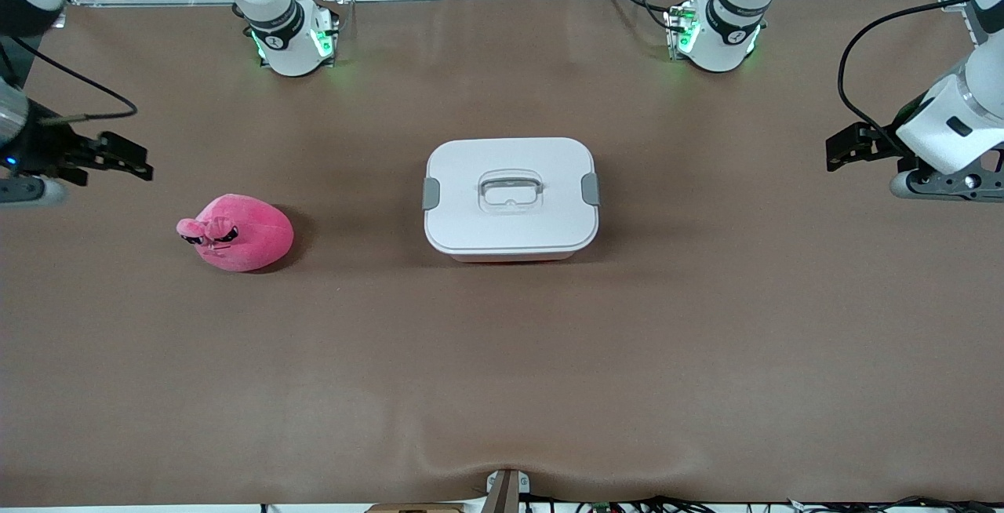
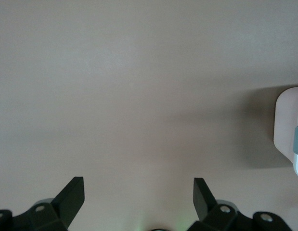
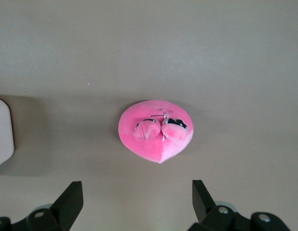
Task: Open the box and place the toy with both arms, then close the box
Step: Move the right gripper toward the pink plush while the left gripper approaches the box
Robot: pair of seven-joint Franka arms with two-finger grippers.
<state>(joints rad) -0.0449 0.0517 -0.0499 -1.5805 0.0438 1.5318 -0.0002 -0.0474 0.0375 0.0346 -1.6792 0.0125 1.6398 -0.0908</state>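
The box (image 1: 511, 198) stands mid-table with its white lid on and a grey clip at each end. The pink plush toy (image 1: 239, 232) lies on the table toward the right arm's end, a little nearer the front camera than the box. My right gripper (image 1: 129, 158) hangs open and empty above the table's edge at that end; the right wrist view shows the toy (image 3: 155, 131) ahead of its fingertips (image 3: 137, 188) and a corner of the box (image 3: 2, 130). My left gripper (image 1: 843, 148) hangs open and empty over the table's other end (image 2: 138, 185), with the box's edge (image 2: 286, 130) in sight.
Both arm bases (image 1: 294, 34) (image 1: 715, 30) stand along the table edge farthest from the front camera. A small bracket (image 1: 506, 489) sits at the nearest edge. A brown mat (image 1: 502, 356) covers the table.
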